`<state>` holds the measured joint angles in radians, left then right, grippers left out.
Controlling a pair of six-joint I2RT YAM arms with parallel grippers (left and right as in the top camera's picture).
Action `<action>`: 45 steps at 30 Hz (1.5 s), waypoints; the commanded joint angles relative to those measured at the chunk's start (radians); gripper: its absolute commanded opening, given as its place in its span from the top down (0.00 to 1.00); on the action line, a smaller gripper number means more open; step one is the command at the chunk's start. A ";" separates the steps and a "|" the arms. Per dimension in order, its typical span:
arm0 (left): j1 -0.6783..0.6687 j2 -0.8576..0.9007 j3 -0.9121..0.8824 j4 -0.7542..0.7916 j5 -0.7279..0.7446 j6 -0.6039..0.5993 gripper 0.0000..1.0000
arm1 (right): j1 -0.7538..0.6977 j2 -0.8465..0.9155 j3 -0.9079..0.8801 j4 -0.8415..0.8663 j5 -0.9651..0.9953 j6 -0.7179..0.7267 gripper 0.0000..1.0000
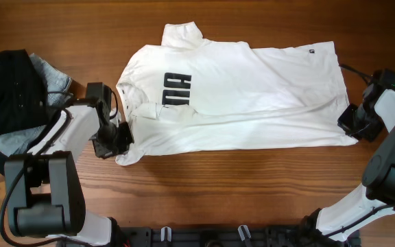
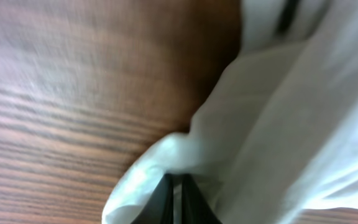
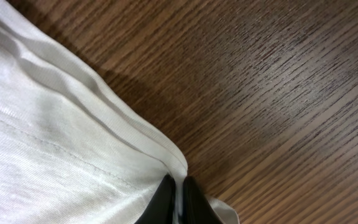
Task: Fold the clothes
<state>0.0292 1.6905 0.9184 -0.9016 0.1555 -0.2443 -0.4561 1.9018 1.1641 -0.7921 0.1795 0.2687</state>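
A white T-shirt [image 1: 238, 96] with a black print lies spread across the table, partly folded lengthwise. My left gripper [image 1: 118, 140] is shut on the shirt's near left corner; the left wrist view shows the black fingers [image 2: 178, 186] pinching white cloth [image 2: 278, 124]. My right gripper [image 1: 354, 127] is shut on the shirt's near right hem corner; the right wrist view shows the fingers [image 3: 178, 190] pinching the hemmed edge [image 3: 73, 124] low over the wood.
A pile of dark and grey clothes [image 1: 16, 96] lies at the far left of the wooden table [image 1: 218, 192]. Bare wood runs along the near edge in front of the shirt.
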 commanded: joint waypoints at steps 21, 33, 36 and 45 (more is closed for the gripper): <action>0.034 -0.003 0.118 -0.108 0.170 0.072 0.59 | 0.000 0.024 0.008 0.010 -0.024 0.019 0.94; 0.034 -0.002 0.103 -0.064 0.166 0.101 0.62 | 0.000 0.024 0.008 0.010 -0.043 0.019 0.95; 0.034 -0.002 0.060 0.029 0.146 0.075 0.88 | 0.000 0.024 0.008 0.010 -0.042 0.018 0.95; 0.034 -0.002 0.018 0.087 0.017 0.005 0.96 | 0.000 0.024 0.008 0.010 -0.023 -0.014 0.96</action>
<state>0.0601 1.6905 0.9497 -0.8108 0.2298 -0.2077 -0.4561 1.9018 1.1641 -0.7879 0.1654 0.2642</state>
